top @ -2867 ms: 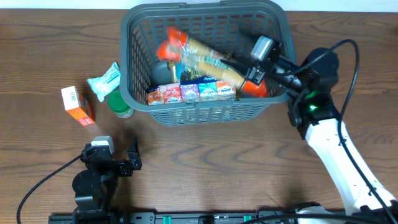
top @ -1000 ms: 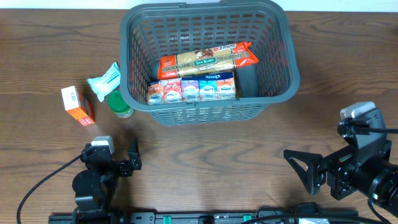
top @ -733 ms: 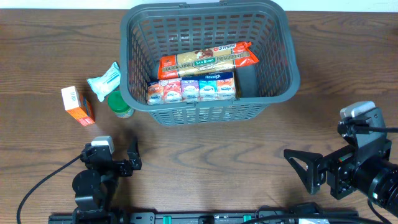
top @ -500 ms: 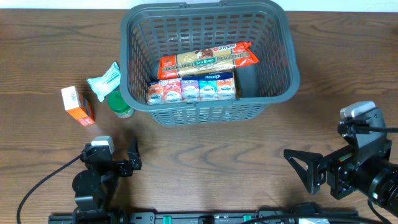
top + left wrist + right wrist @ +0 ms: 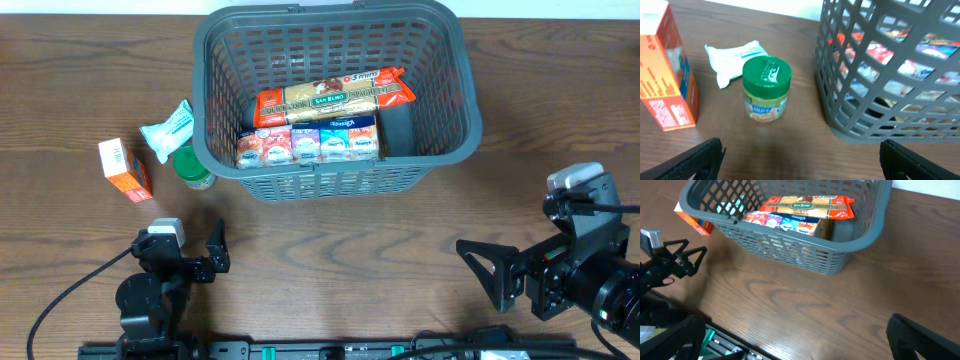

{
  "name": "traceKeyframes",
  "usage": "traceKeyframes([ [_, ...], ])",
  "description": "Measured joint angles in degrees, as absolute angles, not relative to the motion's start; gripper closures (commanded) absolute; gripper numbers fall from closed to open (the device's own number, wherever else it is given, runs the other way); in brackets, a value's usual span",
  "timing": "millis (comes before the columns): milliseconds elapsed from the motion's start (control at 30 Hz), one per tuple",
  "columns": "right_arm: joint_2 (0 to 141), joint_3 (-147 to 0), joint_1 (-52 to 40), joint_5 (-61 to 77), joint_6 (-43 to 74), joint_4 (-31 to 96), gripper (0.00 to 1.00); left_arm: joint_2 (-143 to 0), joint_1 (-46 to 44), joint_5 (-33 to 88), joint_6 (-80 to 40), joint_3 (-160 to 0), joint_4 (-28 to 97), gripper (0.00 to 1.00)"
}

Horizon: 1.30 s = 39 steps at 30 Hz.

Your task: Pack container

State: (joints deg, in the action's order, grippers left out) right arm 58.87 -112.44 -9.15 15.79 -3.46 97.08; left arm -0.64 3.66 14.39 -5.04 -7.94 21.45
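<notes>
The dark grey basket [image 5: 455, 135] stands at the table's far middle; it also shows in the left wrist view [image 5: 850, 125] and the right wrist view [image 5: 840, 260]. Inside lie a pasta pack [image 5: 330, 95] and a row of small cartons [image 5: 310, 147]. Left of the basket lie a green-lidded jar [image 5: 193, 167], a white wipes packet [image 5: 168, 128] and an orange box [image 5: 125, 170]. My left gripper [image 5: 215, 258] is open and empty near the front left, facing the jar [image 5: 766, 87]. My right gripper [image 5: 490, 275] is open and empty at the front right.
Bare wooden tabletop lies between the basket and both grippers. The arm bases and a black rail [image 5: 320, 350] run along the front edge. The orange box [image 5: 662, 75] stands upright left of the jar.
The right arm has left the basket, where it held the pasta pack, and drawn back to the front right. The pack now lies flat in the basket. Nothing has moved in the last second.
</notes>
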Motion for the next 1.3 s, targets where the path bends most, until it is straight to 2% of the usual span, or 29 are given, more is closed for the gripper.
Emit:
traceKeyframes([
  [267,58.9,-112.5,-9.1,15.8,-3.5,97.1,0.01,-10.6,3.7,7.9,-6.2,-16.1,27.1,0.02],
  [500,58.9,-112.5,-9.1,15.8,-3.3,97.1,0.01,-26.1,3.7,-5.7,-10.5,-36.5,34.5,0.02],
  [800,58.9,-112.6,-9.1,15.8,-3.3,97.1,0.01,-48.3,4.5,-20.4,-15.7,-59.2,51.6,0.02],
  [967,58.9,-112.6,-9.1,15.8,-3.3,97.1,0.01,-58.8,6.8,-21.6,-13.1,-68.1,49.0,0.01],
  [1167,58.9,-112.6,-9.1,15.8,-3.3,97.1,0.01,-65.3,7.2,-21.0,-5.5,-69.0,43.8,0.02],
  [1300,58.9,-112.6,-9.1,15.8,-3.3,97.1,0.01,-69.4,9.6,-16.2,1.6,-69.2,44.6,0.02],
])
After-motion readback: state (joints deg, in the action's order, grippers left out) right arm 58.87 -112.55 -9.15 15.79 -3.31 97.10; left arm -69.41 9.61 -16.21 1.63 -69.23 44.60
